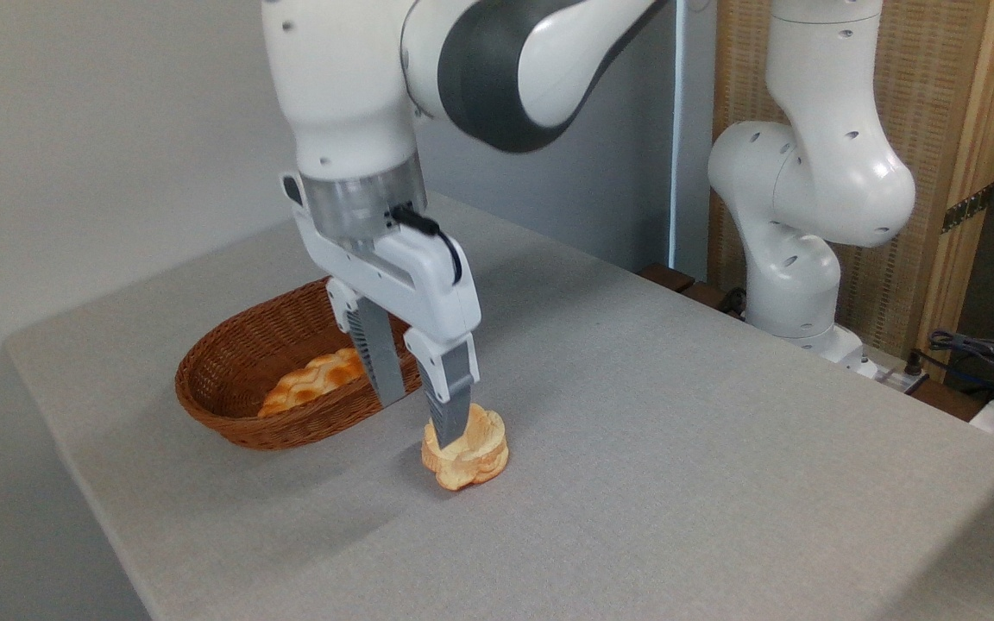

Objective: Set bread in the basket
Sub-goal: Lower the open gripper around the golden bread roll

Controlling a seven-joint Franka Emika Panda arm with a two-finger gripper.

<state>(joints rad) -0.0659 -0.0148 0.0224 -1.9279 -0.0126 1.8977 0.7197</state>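
The bread (pixel 478 455), a small lobed bun with a pale top and golden sides, lies on the grey table (pixel 678 448) just right of the basket. The basket (pixel 204 384) is oval brown wicker with low sides. My gripper (pixel 424 423) hangs open and points down. Its near finger (pixel 449 405) overlaps the bun's upper left, and I cannot tell whether it touches. Its far finger (pixel 380 371) stands in front of the basket's right rim. Nothing is held between them.
A longer bumpy orange loaf (pixel 311 384) lies inside the basket. A second white robot arm stands at the table's far right edge, with cables (pixel 980 354) beyond it. The table's front-left edge runs close to the basket.
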